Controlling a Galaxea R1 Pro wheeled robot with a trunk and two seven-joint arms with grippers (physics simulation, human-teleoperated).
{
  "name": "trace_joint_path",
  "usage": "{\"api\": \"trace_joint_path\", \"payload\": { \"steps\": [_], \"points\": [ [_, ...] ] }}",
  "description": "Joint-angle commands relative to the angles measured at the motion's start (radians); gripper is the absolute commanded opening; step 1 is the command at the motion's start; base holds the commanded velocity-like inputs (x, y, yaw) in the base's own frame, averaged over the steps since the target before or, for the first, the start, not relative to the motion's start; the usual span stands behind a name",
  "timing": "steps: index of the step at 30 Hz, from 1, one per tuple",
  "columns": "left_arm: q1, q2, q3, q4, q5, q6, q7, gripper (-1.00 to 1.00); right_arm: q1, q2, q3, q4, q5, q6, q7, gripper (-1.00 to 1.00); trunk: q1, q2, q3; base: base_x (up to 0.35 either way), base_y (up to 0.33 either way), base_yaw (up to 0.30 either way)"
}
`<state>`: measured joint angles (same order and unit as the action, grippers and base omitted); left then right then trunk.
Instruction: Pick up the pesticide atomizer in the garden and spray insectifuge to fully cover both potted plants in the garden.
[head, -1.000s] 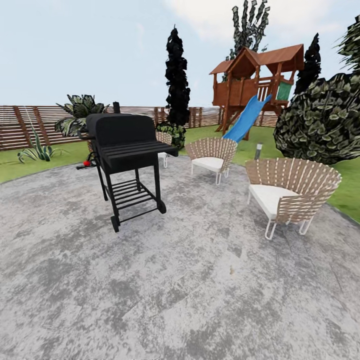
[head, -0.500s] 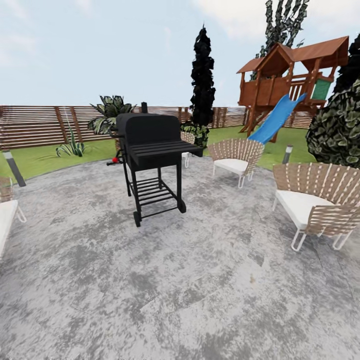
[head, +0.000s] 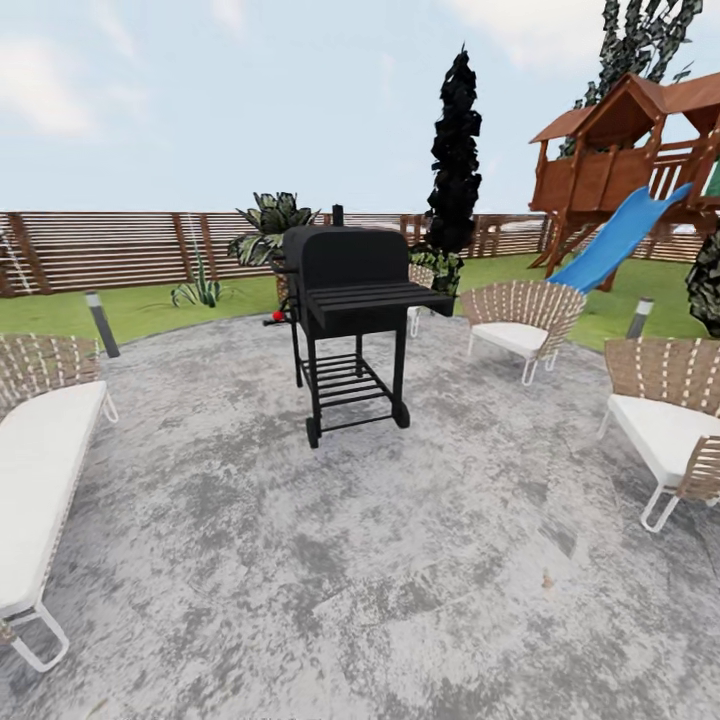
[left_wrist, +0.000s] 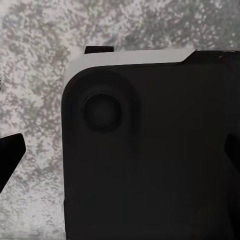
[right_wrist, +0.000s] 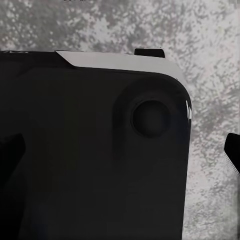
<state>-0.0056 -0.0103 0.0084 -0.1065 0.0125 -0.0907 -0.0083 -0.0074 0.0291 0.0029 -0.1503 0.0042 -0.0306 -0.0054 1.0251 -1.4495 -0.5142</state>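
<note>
1. Paving underfoot: your head view looks across the round grey patio, mottled grey and white, with the green lawn beyond it and the brown slatted fence along the back.
2. Near the middle of the patio stands a black barbecue grill on a wheeled frame, lid shut, side shelf sticking out to the right. Something small and red shows at its left edge; you cannot tell what it is.
3. You have a woven chair with a white cushion close at the left edge, a second one right of the grill, and a third cut by the right edge.
4. Behind the grill is a broad-leaved shrub, and further left on the lawn a spiky green plant. A tall dark cypress rises right of the grill, and a wooden playhouse with a blue slide sits at the far right.
5. Two short lamp posts stand at the patio's edge, one left and one right.
6. Both wrist views look down on a dark, white-edged body of the robot over the paving; dark finger tips show at the borders, but whether either gripper is apart or together you cannot tell.
7. The atomizer cannot be made out from where you stand, but a potted plant can, behind the grill.
</note>
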Motion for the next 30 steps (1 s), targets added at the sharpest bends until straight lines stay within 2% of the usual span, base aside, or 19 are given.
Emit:
{"api": "trace_joint_path", "payload": {
  "steps": [1, 30],
  "points": [
    [-0.001, 0.0, 0.001, 0.001, 0.001, -0.003, -0.001, 1.0, 0.0, 0.0, 0.0, 0.001, 0.0, -0.003, -0.001, 1.0, 0.0, 0.0, -0.001, 0.0, 0.0, 0.284],
    [-0.001, 0.0, 0.001, 0.001, 0.001, -0.003, -0.001, 1.0, 0.0, 0.001, 0.0, 0.002, 0.002, -0.003, 0.0, 1.0, 0.0, 0.0, -0.001, 0.0, 0.0, 0.284]
  ]
}}
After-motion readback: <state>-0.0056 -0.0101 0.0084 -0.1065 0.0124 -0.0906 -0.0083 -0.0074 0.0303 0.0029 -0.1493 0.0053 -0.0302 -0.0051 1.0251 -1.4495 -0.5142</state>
